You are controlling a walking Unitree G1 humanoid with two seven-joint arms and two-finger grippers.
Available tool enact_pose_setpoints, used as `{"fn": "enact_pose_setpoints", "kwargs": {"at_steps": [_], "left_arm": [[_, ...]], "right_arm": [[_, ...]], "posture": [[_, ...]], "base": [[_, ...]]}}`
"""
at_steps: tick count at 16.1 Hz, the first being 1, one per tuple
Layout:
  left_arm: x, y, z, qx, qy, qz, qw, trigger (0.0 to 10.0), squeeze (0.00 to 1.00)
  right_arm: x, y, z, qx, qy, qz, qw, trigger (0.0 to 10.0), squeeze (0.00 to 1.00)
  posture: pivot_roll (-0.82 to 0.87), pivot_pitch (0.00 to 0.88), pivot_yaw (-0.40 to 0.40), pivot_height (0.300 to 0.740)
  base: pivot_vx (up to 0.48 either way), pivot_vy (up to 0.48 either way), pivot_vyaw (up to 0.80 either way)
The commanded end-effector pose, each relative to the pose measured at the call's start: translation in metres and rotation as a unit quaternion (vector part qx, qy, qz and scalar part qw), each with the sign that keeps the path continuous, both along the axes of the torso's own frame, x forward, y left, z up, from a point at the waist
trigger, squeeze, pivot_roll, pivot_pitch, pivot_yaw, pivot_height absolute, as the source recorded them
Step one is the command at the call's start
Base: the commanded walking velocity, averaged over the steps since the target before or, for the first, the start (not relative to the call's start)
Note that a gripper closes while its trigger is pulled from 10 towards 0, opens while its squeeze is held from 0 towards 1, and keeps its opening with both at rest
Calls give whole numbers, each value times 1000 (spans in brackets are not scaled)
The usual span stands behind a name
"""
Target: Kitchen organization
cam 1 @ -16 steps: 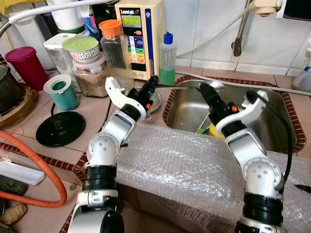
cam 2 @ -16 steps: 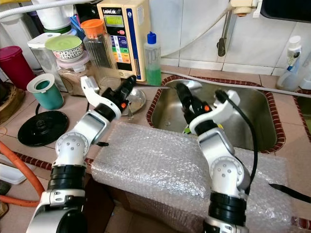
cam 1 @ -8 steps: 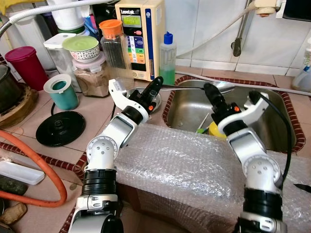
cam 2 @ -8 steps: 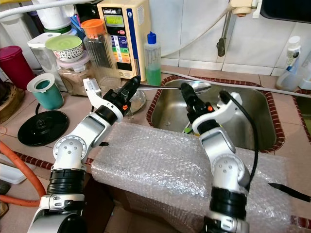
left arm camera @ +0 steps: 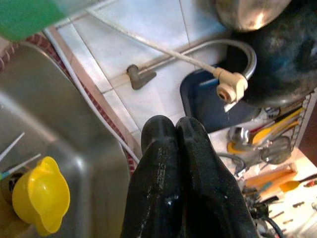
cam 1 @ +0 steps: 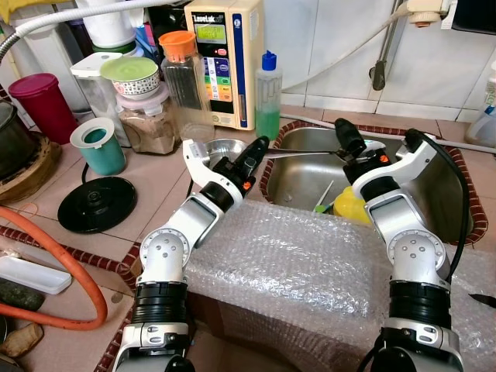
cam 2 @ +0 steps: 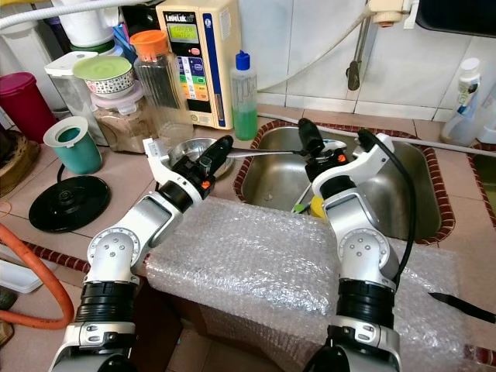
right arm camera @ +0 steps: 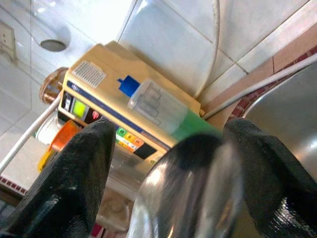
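A steel ladle (cam 1: pixel 302 153) lies level over the left rim of the sink (cam 1: pixel 298 190). My left gripper (cam 1: pixel 260 146) is shut on the end of its handle, just past the counter edge. The ladle's bowl (right arm camera: pixel 190 198) sits between the spread fingers (right arm camera: pixel 74 173) of my right gripper (cam 1: pixel 341 133), which stands open above the sink. From the left wrist the black fingers (left arm camera: pixel 168 168) are pressed together, with the sink and wall beyond them.
A small steel bowl (cam 1: pixel 219 146) rests on the counter by my left arm. A yellow cup (cam 1: pixel 353 206) lies in the sink. A green soap bottle (cam 1: pixel 267 93), a water machine (cam 1: pixel 225 62), jars and a teal cup (cam 1: pixel 97 145) crowd the counter. Bubble wrap (cam 1: pixel 310 263) covers the front edge.
My left gripper has shifted only a little, still holding the ladle's handle. My right gripper has risen and moved right, and its fingers now stand around the ladle's bowl.
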State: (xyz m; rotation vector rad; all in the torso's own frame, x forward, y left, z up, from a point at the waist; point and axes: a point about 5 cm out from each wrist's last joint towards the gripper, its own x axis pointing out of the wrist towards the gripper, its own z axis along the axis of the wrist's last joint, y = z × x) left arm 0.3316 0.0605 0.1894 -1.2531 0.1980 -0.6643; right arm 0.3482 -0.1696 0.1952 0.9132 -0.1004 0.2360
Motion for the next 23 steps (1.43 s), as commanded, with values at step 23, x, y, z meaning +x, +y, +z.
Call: {"fn": "enact_pose_setpoints", "kwargs": {"at_steps": [23], "left_arm": [[-7,-39,-2,-65,32,-18,997,0,0]], "right_arm": [[-5,-9,-16,2,52,-47,998,0,0]], "posture": [[-101,0,84,740]], "base": [[0,0,0]]}}
